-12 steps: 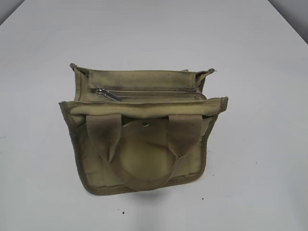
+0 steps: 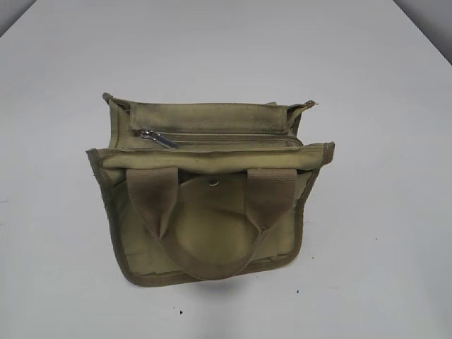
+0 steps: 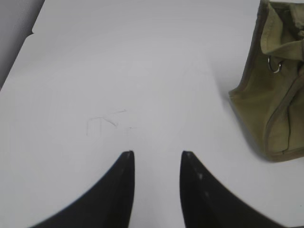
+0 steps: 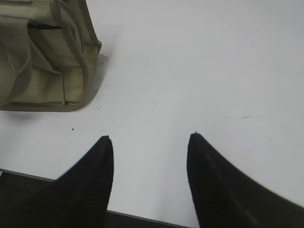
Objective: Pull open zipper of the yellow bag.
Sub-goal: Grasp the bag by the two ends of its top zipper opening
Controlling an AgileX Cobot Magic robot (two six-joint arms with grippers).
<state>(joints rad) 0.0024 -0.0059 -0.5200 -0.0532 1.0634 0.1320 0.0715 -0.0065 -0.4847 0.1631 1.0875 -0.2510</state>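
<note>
Two black hands hang empty over the white tabletop (image 2: pixel 63 85): the left hand (image 3: pixel 156 154) narrowly parted left of the olive-yellow canvas bag (image 2: pixel 212 191), the right hand (image 4: pixel 149 137) wider on its right. Mid-table, the soft, light bag would likely slide or buckle, so one hand should brace its bound edge. Its long khaki zipper (image 2: pixel 219 138) looks closed, and the small silver slider (image 2: pixel 157 138) at the left end is the part to pinch.

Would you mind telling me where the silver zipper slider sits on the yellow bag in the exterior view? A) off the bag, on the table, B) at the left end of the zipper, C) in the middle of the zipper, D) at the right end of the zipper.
B: the silver slider rests at the left end of the zipper along the top of the yellow bag.
</note>
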